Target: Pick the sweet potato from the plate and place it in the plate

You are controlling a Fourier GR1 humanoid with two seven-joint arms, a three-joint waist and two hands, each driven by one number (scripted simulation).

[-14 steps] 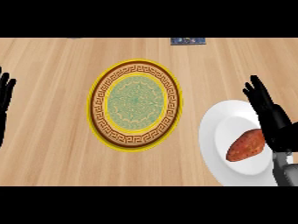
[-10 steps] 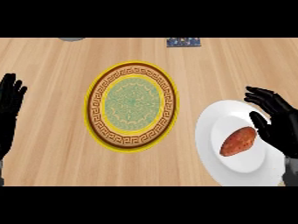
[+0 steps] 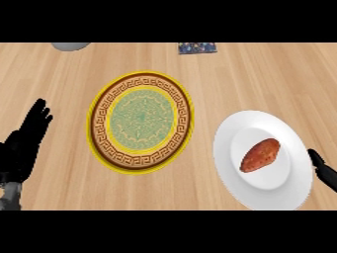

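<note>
Meanwhile the sweet potato (image 3: 261,155) lies on the white plate (image 3: 233,129), left of the open right hand (image 3: 330,174), untouched.

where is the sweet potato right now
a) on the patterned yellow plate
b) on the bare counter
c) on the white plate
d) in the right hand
c: the sweet potato lies on the white plate, apart from the right hand at the view's right edge, while the patterned yellow plate holds nothing.
</note>
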